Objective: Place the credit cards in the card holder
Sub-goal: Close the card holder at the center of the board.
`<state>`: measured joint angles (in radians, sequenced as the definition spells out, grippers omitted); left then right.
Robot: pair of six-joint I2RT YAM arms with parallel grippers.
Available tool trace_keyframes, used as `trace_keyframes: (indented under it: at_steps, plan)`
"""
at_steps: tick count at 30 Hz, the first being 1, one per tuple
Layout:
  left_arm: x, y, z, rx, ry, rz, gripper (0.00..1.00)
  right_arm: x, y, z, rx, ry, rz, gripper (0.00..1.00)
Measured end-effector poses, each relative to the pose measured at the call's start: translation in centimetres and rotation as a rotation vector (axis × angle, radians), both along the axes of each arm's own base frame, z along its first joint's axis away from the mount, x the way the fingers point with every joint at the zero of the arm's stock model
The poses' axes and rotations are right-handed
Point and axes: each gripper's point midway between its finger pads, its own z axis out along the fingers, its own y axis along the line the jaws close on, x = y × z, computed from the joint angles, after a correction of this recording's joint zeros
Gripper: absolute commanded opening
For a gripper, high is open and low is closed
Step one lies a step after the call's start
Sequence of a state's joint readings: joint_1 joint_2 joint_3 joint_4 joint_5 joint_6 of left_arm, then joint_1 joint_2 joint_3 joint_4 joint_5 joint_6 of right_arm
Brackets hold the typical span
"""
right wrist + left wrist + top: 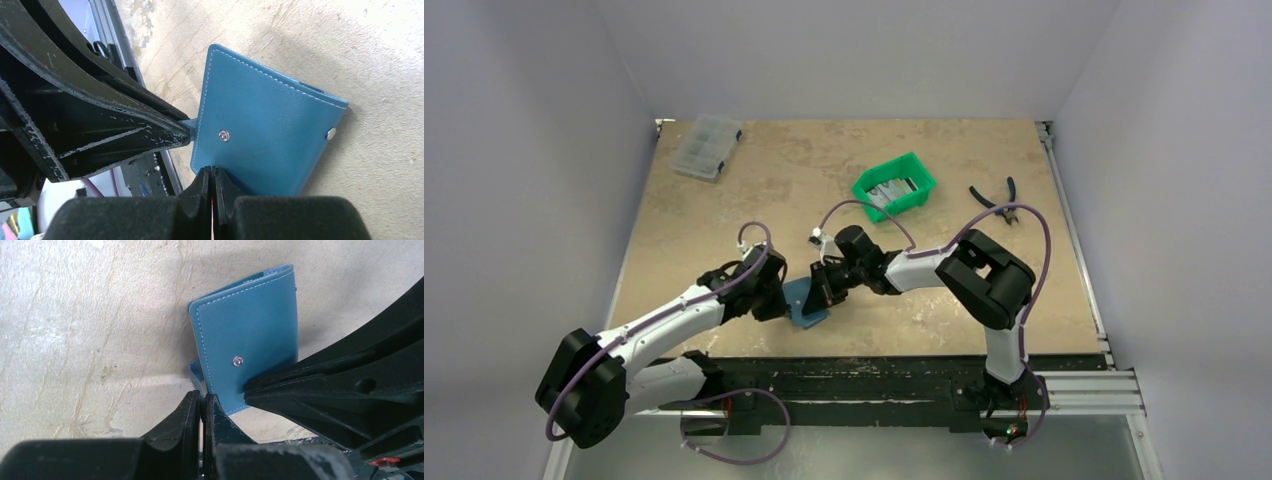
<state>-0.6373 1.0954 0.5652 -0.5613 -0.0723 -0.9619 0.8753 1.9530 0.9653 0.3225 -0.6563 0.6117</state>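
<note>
The teal-blue card holder [808, 306] lies folded on the table between both arms, silver snap stud up; it shows in the left wrist view [250, 325] and the right wrist view [265, 135]. My left gripper [786, 300] [202, 401] is shut on a thin lower flap at the holder's edge. My right gripper [824, 290] [211, 172] is shut on the edge of the holder's upper cover. The credit cards [892, 189], grey and silvery, lie in the green bin [916, 170] at the back.
A clear compartment box [707, 147] stands at the back left. Black pliers [996, 199] lie right of the green bin. The table's near edge with its metal rail [874, 385] is just in front of the grippers.
</note>
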Motion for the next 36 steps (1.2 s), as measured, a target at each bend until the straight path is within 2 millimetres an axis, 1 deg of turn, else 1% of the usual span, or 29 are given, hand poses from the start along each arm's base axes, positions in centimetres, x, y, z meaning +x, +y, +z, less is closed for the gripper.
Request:
trace_keyframes:
  at_steps: [3, 10, 15, 20, 21, 23, 25, 26, 29, 31, 34, 36]
  plan:
    - [0.3, 0.0, 0.1, 0.021, -0.011, -0.037, 0.0, 0.1, -0.1, 0.0, -0.013, -0.017, 0.0, 0.03]
    - [2.0, -0.9, 1.2, 0.065, -0.071, -0.186, 0.0, 0.2, -0.1, -0.1, 0.008, -0.025, -0.017, 0.0]
    - [3.2, -2.4, 1.3, 0.073, -0.066, -0.31, 0.0, 0.2, -0.4, 0.1, 0.038, -0.003, -0.071, 0.02]
    - [4.0, -4.7, 0.2, 0.033, -0.04, -0.411, 0.0, -0.3, -1.1, 0.2, 0.058, 0.046, -0.12, 0.07]
    - [4.1, -5.0, -0.1, 0.025, -0.035, -0.429, 0.0, -0.2, -1.3, 0.2, 0.058, 0.052, -0.132, 0.09]
    - [4.1, -5.4, -0.3, 0.011, -0.032, -0.445, 0.0, 0.0, -1.8, 0.2, 0.056, 0.063, -0.152, 0.19]
    - [4.1, -5.8, -0.1, -0.006, -0.037, -0.455, 0.0, 0.0, -2.5, 0.3, 0.053, 0.073, -0.168, 0.22]
    - [4.1, -5.9, -0.1, -0.011, -0.039, -0.458, 0.03, 0.0, -2.9, 0.4, 0.052, 0.076, -0.17, 0.23]
    - [4.0, -6.0, 0.0, -0.016, -0.039, -0.48, 0.17, 0.0, -3.8, 0.7, 0.025, 0.06, -0.152, 0.25]
    - [3.9, -6.1, 0.2, -0.015, -0.04, -0.493, 0.25, -0.2, -4.2, 0.8, 0.007, 0.045, -0.138, 0.25]
    - [4.2, -6.2, 0.7, -0.012, -0.049, -0.51, 0.33, -0.6, -5.1, 0.9, -0.032, 0.022, -0.121, 0.25]
    - [4.4, -6.4, 1.1, -0.012, -0.058, -0.519, 0.35, -0.8, -5.7, 1.0, -0.058, 0.004, -0.117, 0.24]
